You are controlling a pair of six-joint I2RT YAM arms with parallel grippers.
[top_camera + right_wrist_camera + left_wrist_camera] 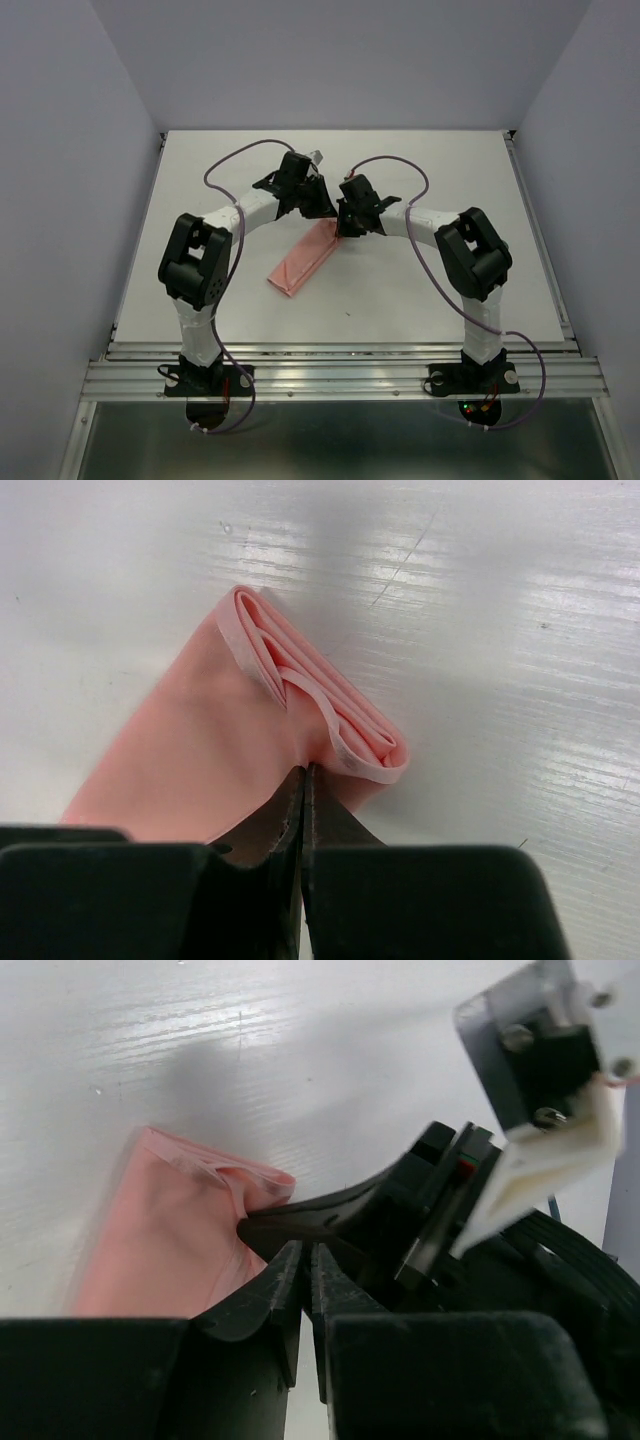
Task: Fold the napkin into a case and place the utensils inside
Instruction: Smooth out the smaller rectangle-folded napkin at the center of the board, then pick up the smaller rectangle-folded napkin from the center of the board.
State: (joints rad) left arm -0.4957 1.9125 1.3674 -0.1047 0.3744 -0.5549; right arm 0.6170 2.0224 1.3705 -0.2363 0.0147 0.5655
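Both arms bend inward from their bases at the near edge and meet over the middle of the table (450,270). Their elbows stand high and their wrists tip down toward one spot. The right gripper (303,772) has its jaws pressed together on the far end of the case (305,262), where the pink layers pucker around the fingertips. The left gripper (305,1260) hangs just beside that same end. Its jaws show only a thin slit between them, and the pictures do not show whether they pinch any cloth or stand free. In the left wrist view one black finger of the right arm crosses in front and bites into the folded edge, with that arm's white screwed bracket (540,1150) above it. The case lies flat as a narrow salmon strip running diagonally from the grippers back toward the left arm's base, and its open end shows several stacked folds. The tabletop is white, faintly grained and glossy, and it is boxed in by pale grey-lavender walls (330,60). A ribbed aluminium rail (340,375) runs along the near edge. Purple cables (225,158) loop off both arms, and the two wrists hide the strip's far tip from the overhead camera.
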